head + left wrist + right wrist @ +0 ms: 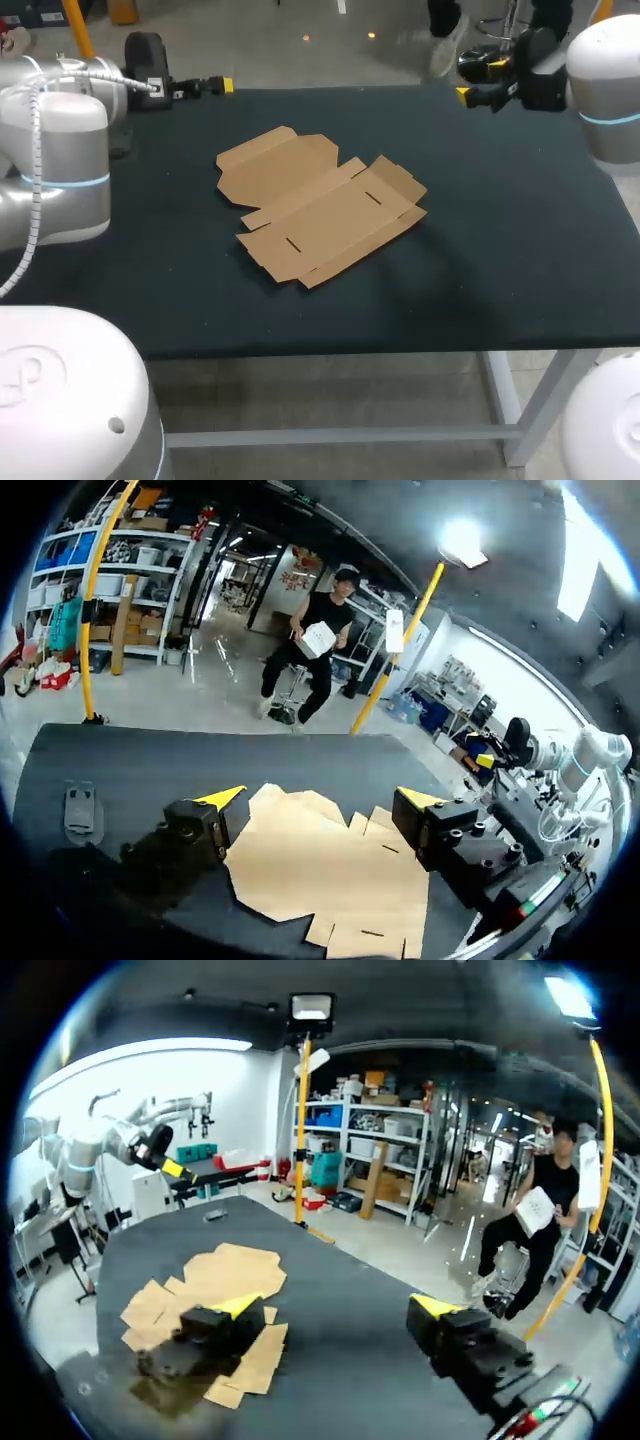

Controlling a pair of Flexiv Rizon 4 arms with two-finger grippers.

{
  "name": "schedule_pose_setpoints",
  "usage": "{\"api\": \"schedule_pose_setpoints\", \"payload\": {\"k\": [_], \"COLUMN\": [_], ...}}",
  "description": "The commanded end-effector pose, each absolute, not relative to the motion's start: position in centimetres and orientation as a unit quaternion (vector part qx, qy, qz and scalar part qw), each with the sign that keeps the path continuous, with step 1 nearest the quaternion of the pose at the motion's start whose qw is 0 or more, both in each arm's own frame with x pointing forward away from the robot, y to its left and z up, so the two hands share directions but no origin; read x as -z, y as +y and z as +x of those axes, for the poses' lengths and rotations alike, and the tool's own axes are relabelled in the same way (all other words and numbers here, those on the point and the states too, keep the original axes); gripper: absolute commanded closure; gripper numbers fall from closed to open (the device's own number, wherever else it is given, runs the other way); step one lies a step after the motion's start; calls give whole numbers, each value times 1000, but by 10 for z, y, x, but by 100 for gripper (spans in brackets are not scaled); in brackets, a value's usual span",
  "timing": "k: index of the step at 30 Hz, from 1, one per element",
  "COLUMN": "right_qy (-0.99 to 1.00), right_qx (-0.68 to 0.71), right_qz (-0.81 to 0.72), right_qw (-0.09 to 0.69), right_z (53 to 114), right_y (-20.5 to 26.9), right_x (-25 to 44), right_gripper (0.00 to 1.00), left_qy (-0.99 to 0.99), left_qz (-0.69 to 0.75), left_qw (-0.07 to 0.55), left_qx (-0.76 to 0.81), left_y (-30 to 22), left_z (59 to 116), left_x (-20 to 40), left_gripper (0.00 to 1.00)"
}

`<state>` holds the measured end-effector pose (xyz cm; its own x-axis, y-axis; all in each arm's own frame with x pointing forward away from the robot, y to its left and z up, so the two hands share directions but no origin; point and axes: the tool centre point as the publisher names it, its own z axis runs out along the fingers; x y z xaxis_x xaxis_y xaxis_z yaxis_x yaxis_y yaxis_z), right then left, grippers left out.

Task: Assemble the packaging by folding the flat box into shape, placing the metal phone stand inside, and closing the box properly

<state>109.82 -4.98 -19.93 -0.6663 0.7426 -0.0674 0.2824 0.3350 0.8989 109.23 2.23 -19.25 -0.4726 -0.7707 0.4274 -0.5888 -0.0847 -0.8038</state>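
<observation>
The flat brown cardboard box (320, 205) lies unfolded in the middle of the dark table, flaps spread. My left gripper (215, 86) hovers open over the table's far left edge, well clear of the box. In the left wrist view the box (320, 880) lies ahead of and below the open left gripper (320, 798). A small grey flat piece, probably the phone stand (80, 810), lies on the table off to one side of it. My right gripper (470, 95) hangs open at the far right edge. In its own view the right gripper (335, 1305) holds nothing and the box (215, 1270) lies beyond one finger.
The dark table top (500, 260) runs wide around the box on all sides. The small grey piece (213, 1216) also shows in the right wrist view, at the table's far end. My left arm's big joints (60, 160) stand over the table's left edge.
</observation>
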Motion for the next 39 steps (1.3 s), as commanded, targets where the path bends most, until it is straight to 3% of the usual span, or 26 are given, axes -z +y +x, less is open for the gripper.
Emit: {"api": "schedule_pose_setpoints", "payload": {"k": [1,14,27,39], "right_qy": [825,850,866,870], "right_qx": [-389,-301,-228,-218], "right_qz": [373,432,445,441], "right_qw": [168,31,-30,-37], "right_z": [1100,1088,1054,1052], "right_y": [-51,-61,-64,-64], "right_x": [194,222,238,240], "right_gripper": [0,0,0,0], "left_qy": [674,643,655,655], "left_qz": [-589,-672,-680,-680], "left_qw": [-11,-105,-149,-149], "left_qx": [446,351,295,295], "left_y": [22,24,22,22], "left_z": [1087,1055,1007,1007], "left_x": [191,206,207,207], "left_gripper": [0,0,0,0]}}
